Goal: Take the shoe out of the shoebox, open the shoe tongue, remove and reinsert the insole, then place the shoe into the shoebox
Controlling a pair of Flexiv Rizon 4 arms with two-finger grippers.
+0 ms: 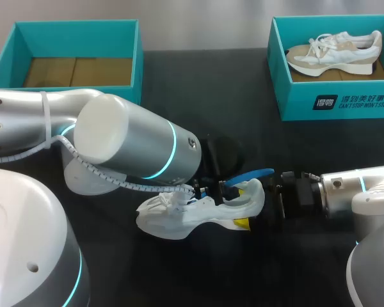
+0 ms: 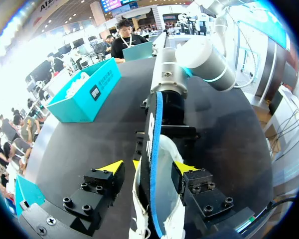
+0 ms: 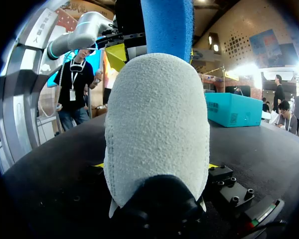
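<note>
A white shoe [image 1: 192, 214] stands upright on the black table, its heel toward my right arm. A blue insole [image 1: 253, 174] sticks up out of its opening. My right gripper [image 1: 259, 208] holds the heel, and in the right wrist view the heel [image 3: 157, 124] fills the space between its fingers [image 3: 157, 165], a yellow tip against each side. My left gripper [image 1: 208, 190] hangs over the shoe's opening. In the left wrist view its fingers [image 2: 148, 168] stand open on either side of the insole's edge [image 2: 152, 149], with a gap to one tip.
At the back right a teal shoebox [image 1: 336, 105] holds a second white shoe [image 1: 336, 51]. Another teal box [image 1: 77, 35] at the back left has only brown card on its bottom. My left arm's thick silver link [image 1: 134, 144] overhangs the table's middle left.
</note>
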